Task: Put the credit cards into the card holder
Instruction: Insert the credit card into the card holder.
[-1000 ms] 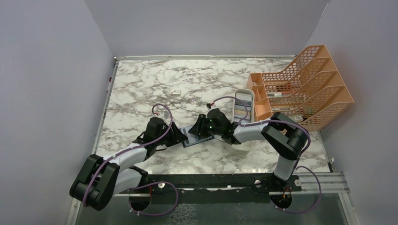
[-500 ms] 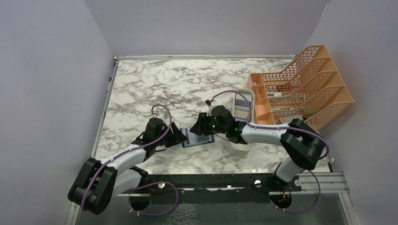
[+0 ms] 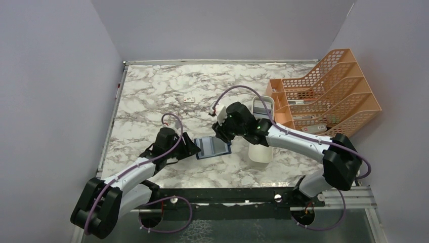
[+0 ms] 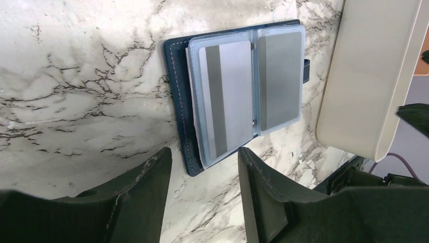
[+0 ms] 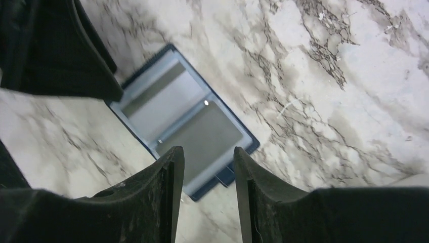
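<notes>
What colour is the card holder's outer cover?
The card holder is navy blue; left wrist view shows it best.

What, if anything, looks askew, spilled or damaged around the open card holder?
Nothing is spilled or damaged. The card holder lies open and flat, with a grey card in each clear sleeve. One small oddity: the striped card and its sleeve sit slightly tilted against the navy cover.

The card holder had a matt navy cover with pale stitching and glossy, clear plastic sleeves. The credit cards looked smooth, dull grey. The desk was smooth and marble-patterned. The white tray seemed matt plastic.
</notes>
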